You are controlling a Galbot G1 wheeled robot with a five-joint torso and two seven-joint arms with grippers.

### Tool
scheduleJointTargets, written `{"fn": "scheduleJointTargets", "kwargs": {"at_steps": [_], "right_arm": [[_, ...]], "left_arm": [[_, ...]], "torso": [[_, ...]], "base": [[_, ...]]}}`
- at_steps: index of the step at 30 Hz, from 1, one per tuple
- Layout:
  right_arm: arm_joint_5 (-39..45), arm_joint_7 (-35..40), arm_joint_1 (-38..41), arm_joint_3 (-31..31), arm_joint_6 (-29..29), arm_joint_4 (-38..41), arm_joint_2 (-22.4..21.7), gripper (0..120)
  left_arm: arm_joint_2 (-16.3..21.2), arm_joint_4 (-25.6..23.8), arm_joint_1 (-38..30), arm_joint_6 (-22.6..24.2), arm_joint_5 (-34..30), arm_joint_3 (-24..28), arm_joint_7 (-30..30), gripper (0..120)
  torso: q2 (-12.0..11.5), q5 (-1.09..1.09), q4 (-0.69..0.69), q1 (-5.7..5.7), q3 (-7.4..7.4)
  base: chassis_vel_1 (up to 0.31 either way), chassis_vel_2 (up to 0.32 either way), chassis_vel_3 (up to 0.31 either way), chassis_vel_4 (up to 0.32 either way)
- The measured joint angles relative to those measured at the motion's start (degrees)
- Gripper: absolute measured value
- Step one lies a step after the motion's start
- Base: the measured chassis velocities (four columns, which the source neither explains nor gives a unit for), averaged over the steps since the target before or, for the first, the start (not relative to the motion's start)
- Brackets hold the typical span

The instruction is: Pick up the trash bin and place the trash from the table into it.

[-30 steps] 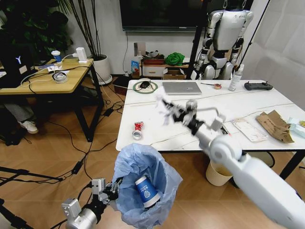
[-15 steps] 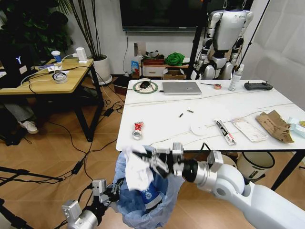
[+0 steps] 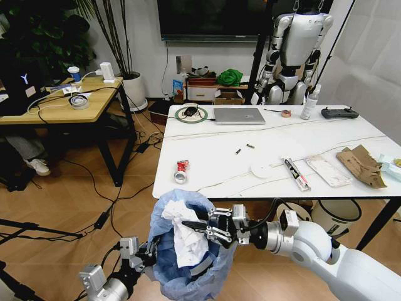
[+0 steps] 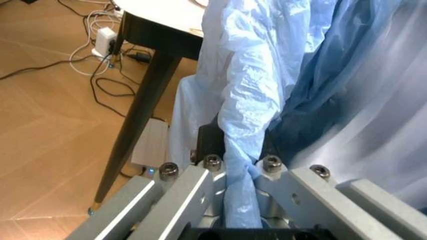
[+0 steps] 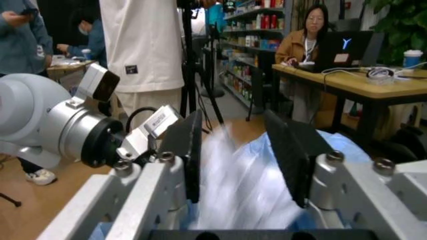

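Observation:
The trash bin (image 3: 168,260), lined with a light-blue bag (image 4: 267,75), hangs low in front of the table (image 3: 276,147). My left gripper (image 3: 149,249) is shut on the bag's rim, and the plastic is pinched between its fingers (image 4: 240,165). My right gripper (image 3: 203,229) hovers open over the bin's mouth (image 5: 240,145). A crumpled white wrapper (image 3: 186,238) lies inside the bin, just below it. Trash on the table: a crushed red can (image 3: 182,165), clear plastic packaging (image 3: 328,170) and torn brown cardboard (image 3: 360,164).
A silver laptop (image 3: 239,115), a black controller (image 3: 339,113), a white disc (image 3: 260,168) and a pen-like stick (image 3: 296,174) lie on the table. A wooden desk (image 3: 62,100) stands to the left. Cables run over the floor (image 3: 119,200). A white bin with a black rim (image 3: 341,216) sits under the table.
My right gripper carried the white wrapper from above the table down to the bin and opened. The wrapper now lies in the bin, covering the blue cup. The left gripper kept holding the bag.

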Motion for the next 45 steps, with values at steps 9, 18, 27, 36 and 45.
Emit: {"fn": "scheduleJointTargets", "kwargs": {"at_steps": [9,18,27,36,45], "right_arm": [[0.5,6.7,0.0,2.2,-0.2,1.4,1.7,73],[0.9,28.2,2.2,2.8,-6.2,1.8,5.9,99],[-0.5,38.5,6.3,-1.9,-4.0,-3.7,9.9,100],[-4.2,45.1,14.1,-7.7,-11.5,-11.2,17.2,100],[-4.1,59.8,19.1,-11.3,-23.1,-13.5,24.1,100]], "left_arm": [[-0.1,-0.1,1.4,0.0,1.3,-0.7,-0.2,0],[0.1,0.1,3.9,-0.8,2.6,-2.6,-0.1,0],[0.0,0.5,5.5,-1.2,3.4,-4.7,0.0,0],[-0.2,1.2,7.1,-1.6,4.0,-8.8,0.1,0],[-0.8,1.3,6.9,-1.6,3.8,-9.2,0.0,0]], "torso": [[0.0,-0.01,-0.01,0.0,0.0],[0.0,-0.01,0.0,0.0,0.0],[0.0,-0.02,-0.01,0.0,0.0],[0.0,-0.02,0.0,0.01,0.01],[0.0,-0.03,0.0,0.0,0.01]], "base": [[0.0,0.0,0.0,0.0],[0.0,0.0,0.0,0.0],[0.0,0.0,0.0,0.0],[0.0,0.0,0.0,0.0],[0.0,0.0,0.0,0.0]]}}
